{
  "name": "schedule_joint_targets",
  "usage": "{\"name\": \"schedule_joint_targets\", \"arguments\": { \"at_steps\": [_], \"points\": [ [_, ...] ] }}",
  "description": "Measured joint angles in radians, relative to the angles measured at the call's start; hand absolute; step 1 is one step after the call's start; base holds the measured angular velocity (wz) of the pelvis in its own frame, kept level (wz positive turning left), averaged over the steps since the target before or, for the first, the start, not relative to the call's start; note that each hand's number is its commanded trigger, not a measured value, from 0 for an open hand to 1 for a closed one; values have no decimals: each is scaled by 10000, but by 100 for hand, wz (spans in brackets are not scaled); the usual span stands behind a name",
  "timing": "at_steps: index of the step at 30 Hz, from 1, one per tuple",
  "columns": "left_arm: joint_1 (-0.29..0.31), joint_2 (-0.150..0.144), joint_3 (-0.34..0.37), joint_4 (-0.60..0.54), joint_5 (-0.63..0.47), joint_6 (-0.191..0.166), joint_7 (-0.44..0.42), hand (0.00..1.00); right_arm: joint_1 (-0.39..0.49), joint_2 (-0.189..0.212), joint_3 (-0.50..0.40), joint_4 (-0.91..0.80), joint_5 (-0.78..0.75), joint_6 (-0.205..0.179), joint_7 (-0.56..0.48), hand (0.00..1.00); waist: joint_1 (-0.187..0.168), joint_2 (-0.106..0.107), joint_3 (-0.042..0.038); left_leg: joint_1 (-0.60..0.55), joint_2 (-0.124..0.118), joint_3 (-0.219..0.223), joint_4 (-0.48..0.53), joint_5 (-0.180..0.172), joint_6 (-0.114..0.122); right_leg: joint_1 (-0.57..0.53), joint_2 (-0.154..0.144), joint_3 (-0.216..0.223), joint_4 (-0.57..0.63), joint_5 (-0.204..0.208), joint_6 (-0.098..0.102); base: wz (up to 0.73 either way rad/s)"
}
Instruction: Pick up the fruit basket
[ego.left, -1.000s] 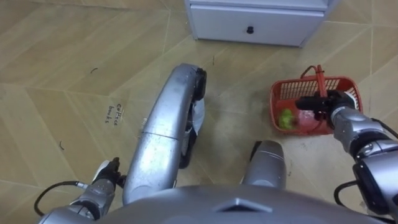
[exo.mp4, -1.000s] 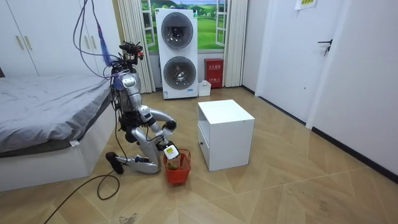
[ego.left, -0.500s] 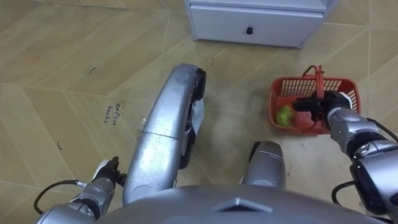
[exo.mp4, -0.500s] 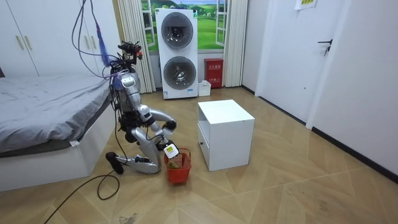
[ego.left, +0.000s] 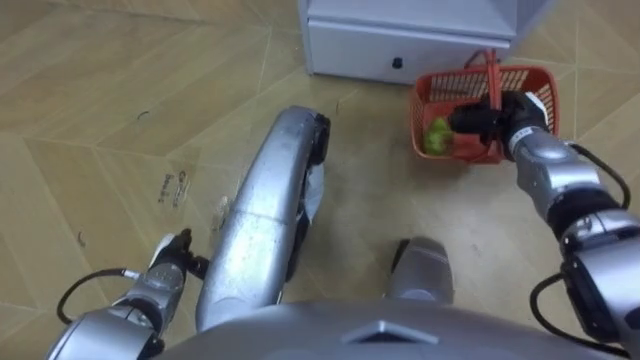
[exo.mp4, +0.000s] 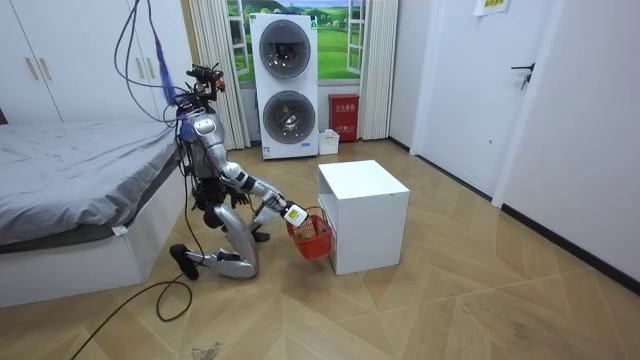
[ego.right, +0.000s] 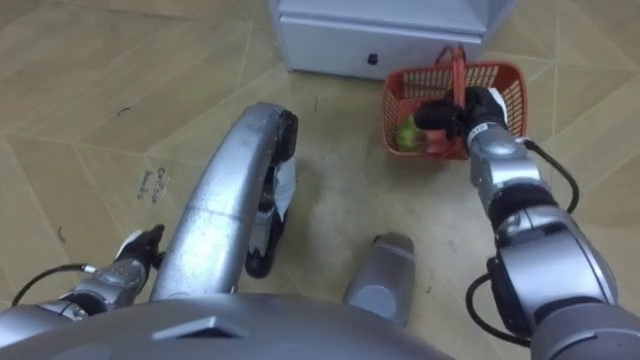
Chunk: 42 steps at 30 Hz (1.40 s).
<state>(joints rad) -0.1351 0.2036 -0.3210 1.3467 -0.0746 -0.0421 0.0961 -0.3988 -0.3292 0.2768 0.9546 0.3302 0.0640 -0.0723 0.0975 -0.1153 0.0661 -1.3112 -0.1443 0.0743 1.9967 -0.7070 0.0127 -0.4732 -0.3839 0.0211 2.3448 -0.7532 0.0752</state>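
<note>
I find my right hand (ego.left: 503, 118) with its fingers curled round the handle (ego.left: 490, 72) of the fruit basket (ego.left: 436, 88). Gripping at the top lets the load hang beneath the fingers, and the room view shows the basket clear of the floor. A green fruit (ego.left: 436, 135) lies inside, just below the fingers. Just beyond them stands the white cabinet (ego.left: 400, 45), close to the basket's far rim; I judge it the one obstruction. My left hand (ego.left: 168, 275) sits low, well apart, and its fingers are open.
</note>
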Motion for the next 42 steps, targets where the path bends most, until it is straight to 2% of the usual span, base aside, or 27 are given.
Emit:
{"name": "schedule_joint_targets", "arguments": {
  "at_steps": [4, 6, 8, 10, 11, 12, 13, 14, 15, 16, 17, 18, 19, 20, 21, 22, 24, 26, 28, 30, 31, 32, 33, 34, 36, 38, 42],
  "points": [
    [-166, 145, 235, -7, -18, -42, 4, 0, -160, 168, 9, -519, -99, -3, 7, 100, -128, -149, -22, 213, -108, -121, 110, 6, 11, 290, 99, -35, -360, -1, 1, -6],
    [-215, 246, 504, -99, -2, -35, 0, 0, -166, 184, 10, -821, -277, 3, 7, 100, -134, -210, -51, 322, -70, -346, 105, 46, 82, 386, 593, 10, -888, -4, 5, -14],
    [-209, 260, 523, -171, 2, -26, -18, 0, -182, 184, 34, -1137, -298, -1, -6, 100, -108, -204, -54, 457, -6, -436, 0, 152, 281, 416, 796, 114, -1432, -11, 8, -34],
    [-182, 287, 585, -192, 14, -9, -35, 0, -277, 216, 102, -1316, -298, -1, 15, 100, 29, -189, -54, 805, 218, -505, -383, 155, 286, 387, 974, 257, -2260, -17, 21, -59],
    [-106, 305, 762, -222, 51, 4, -55, 0, -343, 233, 186, -1454, -328, 5, 22, 100, 177, -165, -63, 1041, 438, -556, -632, 313, 469, 389, 1141, 363, -2965, -16, 22, -79],
    [109, 348, 1034, -223, 59, 8, -147, 0, -354, 369, 193, -1558, -353, 11, 32, 100, 273, -116, -61, 1087, 688, -583, -479, 1180, 737, 706, 1269, 380, -3774, -15, 23, -81],
    [328, 389, 1148, -221, 65, 13, -199, 0, -335, 479, 191, -1563, -354, 83, 52, 100, 335, -80, -26, 991, 638, -479, -329, 1796, 684, 1083, 1280, 359, -4195, -14, 24, -30],
    [545, 388, 1218, -284, 286, 75, -289, 0, -48, 369, 144, -1658, -304, 430, 141, 100, 249, -164, 3, 892, 128, 256, -1322, 1466, 835, 1743, 1095, 362, -5057, -47, 96, 64],
    [581, 329, 1228, -640, 420, 59, -423, 0, 270, -131, 53, -2010, -215, 711, 153, 100, 32, -313, -122, 779, -164, 1562, -3603, 1419, 1844, 2208, 1138, 396, -5752, -66, 137, 84],
    [677, 339, 1253, -746, 477, 60, -420, 0, 275, -197, 23, -2066, -203, 804, 160, 100, 118, -356, -183, 867, -60, 1715, -3690, 1405, 2011, 2266, 1136, 533, -6017, -66, 146, 34],
    [756, 225, 1403, -748, 477, 122, -339, 0, 286, -118, -175, -2141, -139, 1229, 198, 100, 457, -184, -250, 1122, 276, 1738, -3979, 1142, 2208, 2279, 1403, 680, -6990, 148, 359, -60],
    [953, 201, 1687, -858, 482, 226, -293, 0, 399, 170, -211, -2316, -389, 1297, 212, 100, 506, -166, -250, 1561, 426, 1693, -4750, 1130, 2238, 2307, 1392, 685, -8116, 593, 449, -83],
    [1030, 194, 1825, -959, 495, 299, -251, 0, 454, 259, -202, -2435, -486, 1444, 319, 100, 502, -169, -250, 1814, 479, 1682, -5204, 1172, 2222, 2285, 1381, 675, -8528, 867, 485, -75],
    [1074, 183, 2081, -1061, 617, 438, -165, 0, 793, 366, -195, -2523, -842, 1692, 430, 100, 504, -168, -250, 2537, 460, 1676, -6165, 1319, 2206, 2229, 1214, 522, -8834, 1442, 422, -72],
    [1113, 199, 2334, -1097, 689, 494, 1, 0, 1118, 435, -195, -2708, -1220, 1970, 475, 100, 514, -122, -274, 3273, 509, 1656, -7104, 1486, 2161, 2082, 1200, 418, -8741, 1852, 248, -72],
    [1149, 210, 2490, -1095, 690, 517, 149, 0, 1181, 493, -195, -2817, -1414, 2124, 537, 100, 505, -108, -276, 3677, 547, 1664, -7602, 1598, 2137, 1901, 1214, 405, -8677, 1965, 221, -90],
    [1307, 230, 2895, -1067, 707, 581, 593, 0, 1598, 399, -133, -3757, -1820, 2764, 770, 100, 477, -9, -292, 5405, 722, 1668, -9750, 2250, 1966, 1135, 1260, 111, -9160, 2178, 130, -105],
    [1447, 262, 2910, -1057, 686, 575, 794, 0, 1863, 200, -142, -4830, -1865, 2777, 645, 100, 363, 165, -290, 6683, 894, 1643, -11262, 2756, 1835, 860, 1266, -406, -10593, 2179, 128, -93],
    [1455, 280, 2685, -1062, 675, 561, 962, 0, 1801, 29, -317, -5690, -1835, 2402, 317, 100, 317, 359, -270, 7754, 1012, 1638, -12347, 3116, 1742, 1115, 1268, -1041, -12551, 2217, 200, -51],
    [1476, 280, 2522, -1324, 664, 511, 1174, 0, 1745, 44, -676, -6760, -1783, 1962, 46, 100, 297, 367, -292, 8708, 983, 1584, -13405, 3483, 1678, 1828, 1434, -1762, -15290, 2408, 187, 5],
    [1534, 268, 2518, -1497, 667, 553, 1244, 0, 1738, 90, -721, -6967, -1787, 1778, -18, 100, 322, 322, -325, 8845, 961, 1574, -13615, 3560, 1647, 1947, 1462, -1954, -15831, 2490, 198, 14],
    [1670, 213, 2522, -1792, 691, 610, 1396, 0, 1705, 149, -778, -7263, -1760, 1413, 8, 100, 395, 276, -386, 9103, 955, 1504, -13946, 3707, 1576, 2272, 1609, -2287, -16829, 2785, 202, 11],
    [1785, 179, 2548, -2020, 699, 666, 1455, 0, 1680, 207, -823, -7474, -1688, 1153, 28, 100, 460, 206, -443, 9280, 948, 1407, -14198, 3836, 1498, 2568, 1786, -2555, -17633, 3371, 159, 17],
    [1823, 140, 2590, -2090, 701, 683, 1497, 0, 1639, 245, -870, -7481, -1637, 1030, 27, 100, 467, 193, -455, 9358, 951, 1321, -14280, 3882, 1459, 2716, 1870, -2686, -17927, 3531, 255, 27],
    [2146, 77, 2604, -2311, 694, 707, 1588, 0, 1598, 344, -1026, -7632, -1443, 890, 25, 100, 510, 129, -532, 9659, 968, 1085, -14753, 4159, 1300, 3319, 2142, -2737, -18774, 3860, 143, 29],
    [2426, 72, 2605, -2283, 707, 809, 1641, 0, 1608, 456, -1017, -7671, -1383, 763, 20, 100, 543, 46, -575, 9975, 954, 1088, -15042, 4303, 1188, 3658, 2200, -2758, -19197, 3948, 59, 5],
    [3184, 60, 2679, -2209, 1342, 977, 1699, 0, 1718, 546, -1013, -8050, -1383, 763, 152, 100, 458, 2, -564, 10452, 938, 799, -15320, 4445, 982, 4300, 2326, -3031, -19556, 4001, -3, 17]
  ]
}}
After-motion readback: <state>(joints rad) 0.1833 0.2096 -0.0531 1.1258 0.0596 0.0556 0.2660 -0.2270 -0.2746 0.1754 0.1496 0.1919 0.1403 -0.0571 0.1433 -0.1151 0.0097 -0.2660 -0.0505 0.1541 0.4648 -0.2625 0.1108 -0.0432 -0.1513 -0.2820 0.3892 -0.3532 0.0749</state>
